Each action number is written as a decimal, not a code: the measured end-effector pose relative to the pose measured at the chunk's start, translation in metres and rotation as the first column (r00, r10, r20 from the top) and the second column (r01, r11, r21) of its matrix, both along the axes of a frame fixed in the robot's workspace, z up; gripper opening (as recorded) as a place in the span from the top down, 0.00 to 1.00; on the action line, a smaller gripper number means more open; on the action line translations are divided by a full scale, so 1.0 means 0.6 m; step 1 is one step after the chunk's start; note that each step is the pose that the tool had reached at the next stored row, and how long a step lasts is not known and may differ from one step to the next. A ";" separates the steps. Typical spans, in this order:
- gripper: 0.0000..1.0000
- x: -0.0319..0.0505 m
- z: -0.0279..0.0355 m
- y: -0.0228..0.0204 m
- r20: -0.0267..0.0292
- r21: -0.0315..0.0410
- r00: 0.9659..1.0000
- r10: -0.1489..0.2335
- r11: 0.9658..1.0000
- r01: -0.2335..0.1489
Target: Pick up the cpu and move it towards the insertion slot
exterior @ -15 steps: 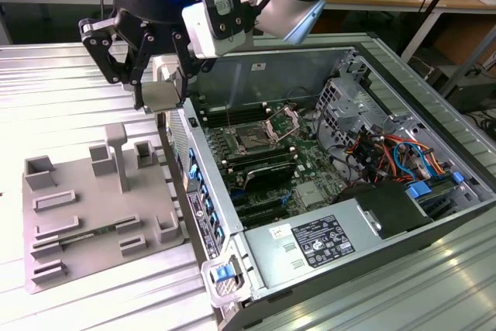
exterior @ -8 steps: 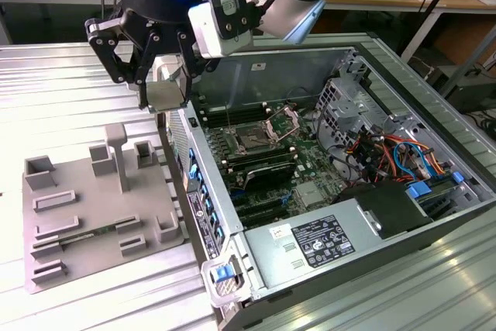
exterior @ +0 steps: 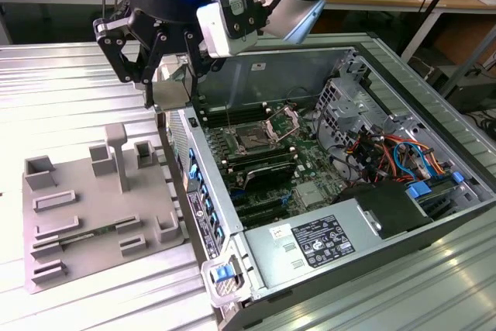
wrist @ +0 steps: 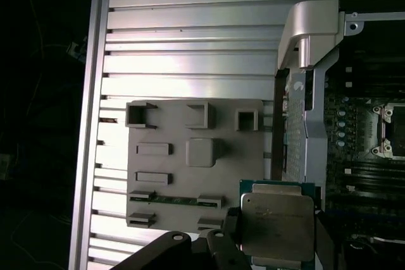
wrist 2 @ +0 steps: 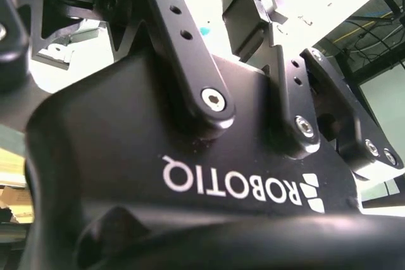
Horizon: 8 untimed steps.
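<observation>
In the exterior view the jaws pinch the cpu (exterior: 172, 95) by its edges, raised above the counter (exterior: 70, 83) between the grey tray (exterior: 93, 215) and the computer case (exterior: 195, 187), short of the insertion slot (exterior: 252, 141). The second wrist view looks along the black finger links (wrist 2: 190, 61). In the first wrist view the cpu (wrist: 277, 226) hangs level, silver top showing, probably kept flat to suit the slot (wrist: 393, 129).
</observation>
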State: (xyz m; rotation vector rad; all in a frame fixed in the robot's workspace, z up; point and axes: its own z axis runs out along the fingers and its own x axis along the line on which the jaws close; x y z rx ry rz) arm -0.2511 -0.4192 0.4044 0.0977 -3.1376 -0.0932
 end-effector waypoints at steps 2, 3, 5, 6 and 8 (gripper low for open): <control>0.45 0.002 0.000 0.0000 0.000 0.000 1.000 0.000 1.000 0.000; 0.45 0.003 0.000 0.0000 0.000 0.000 1.000 0.000 1.000 0.000; 0.45 0.006 0.000 0.0000 0.000 0.000 1.000 0.000 1.000 0.000; 0.45 0.008 0.000 0.0000 0.000 0.000 1.000 0.000 1.000 0.000; 0.45 0.010 0.000 0.0000 0.000 0.000 1.000 0.000 1.000 0.000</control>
